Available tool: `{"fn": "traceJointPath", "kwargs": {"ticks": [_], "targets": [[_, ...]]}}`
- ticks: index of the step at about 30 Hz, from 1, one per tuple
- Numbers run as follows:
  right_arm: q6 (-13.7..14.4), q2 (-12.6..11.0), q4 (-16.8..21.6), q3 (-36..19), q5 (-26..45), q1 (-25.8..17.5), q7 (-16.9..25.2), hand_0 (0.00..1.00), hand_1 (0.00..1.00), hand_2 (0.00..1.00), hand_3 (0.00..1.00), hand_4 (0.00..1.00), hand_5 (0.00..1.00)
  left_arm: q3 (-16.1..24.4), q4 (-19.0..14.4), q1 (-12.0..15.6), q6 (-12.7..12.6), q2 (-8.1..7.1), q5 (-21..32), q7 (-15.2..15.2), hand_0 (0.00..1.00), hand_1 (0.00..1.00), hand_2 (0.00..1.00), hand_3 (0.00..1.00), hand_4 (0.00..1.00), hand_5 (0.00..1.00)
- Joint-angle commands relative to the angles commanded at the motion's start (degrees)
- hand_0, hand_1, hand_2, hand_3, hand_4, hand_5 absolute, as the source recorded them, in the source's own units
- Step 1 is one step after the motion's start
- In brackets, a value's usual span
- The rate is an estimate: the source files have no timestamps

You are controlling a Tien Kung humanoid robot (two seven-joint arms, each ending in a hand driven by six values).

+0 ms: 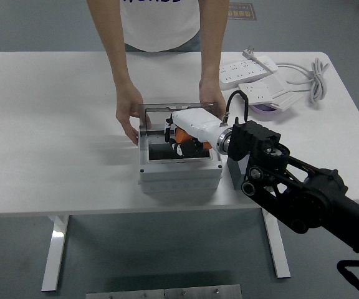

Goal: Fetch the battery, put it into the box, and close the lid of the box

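1. The battery (167,151), a dark block, is seen lying inside the open grey box (179,174), just below the right hand (181,136).
2. The right hand is lowered into the box opening; whether its fingers are open or closed cannot be told.
3. The lid (167,111) is held upright behind the hand by a person's two hands (129,118), one at each side.
4. Power strips (254,78) are spotted on the desk (55,124), well off to the hand's far right.
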State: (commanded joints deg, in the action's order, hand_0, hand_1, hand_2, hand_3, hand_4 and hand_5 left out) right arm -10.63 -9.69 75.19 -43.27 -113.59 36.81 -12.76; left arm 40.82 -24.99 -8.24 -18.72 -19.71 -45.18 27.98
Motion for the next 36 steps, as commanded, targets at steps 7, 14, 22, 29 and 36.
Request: {"fn": "traceJointPath", "kwargs": {"ticks": [7, 14, 22, 29, 36], "targets": [[0.18, 0.19, -0.41, -0.38, 1.51, -0.24, 0.45, 0.204, 0.217, 0.262, 0.32, 0.173, 0.002, -0.01, -0.01, -0.05, 0.0, -0.01, 0.03, 0.01, 0.628, 0.699, 0.602, 0.59, 0.585, 0.006], [0.28, 0.25, -0.92, -0.56, 2.78, -0.38, 1.26, 0.206, 0.222, 0.27, 0.313, 0.181, 0.002, 0.02, -0.02, -0.13, 0.01, 0.0, -0.03, 0.07, 0.628, 0.699, 0.602, 0.591, 0.585, 0.006], [0.97, 0.29, -1.31, -0.38, 3.44, -0.5, 2.06, 0.217, 0.258, 0.369, 0.379, 0.475, 0.002, 0.07, -0.05, -0.17, -0.01, 0.0, -0.11, 0.14, 0.627, 0.699, 0.602, 0.591, 0.585, 0.006], [1.4, 0.29, -1.55, -0.21, 4.13, -0.55, 2.81, 0.21, 0.291, 0.426, 0.417, 0.53, 0.048, 0.08, -0.09, -0.12, 0.0, 0.02, -0.18, 0.22, 0.627, 0.699, 0.601, 0.591, 0.585, 0.005], [1.72, 0.21, -1.78, -0.23, 4.45, -0.63, 3.12, 0.194, 0.295, 0.423, 0.428, 0.654, 0.072, 0.12, -0.1, -0.15, 0.02, 0.02, -0.25, 0.26, 0.627, 0.699, 0.599, 0.591, 0.585, 0.005]]}}
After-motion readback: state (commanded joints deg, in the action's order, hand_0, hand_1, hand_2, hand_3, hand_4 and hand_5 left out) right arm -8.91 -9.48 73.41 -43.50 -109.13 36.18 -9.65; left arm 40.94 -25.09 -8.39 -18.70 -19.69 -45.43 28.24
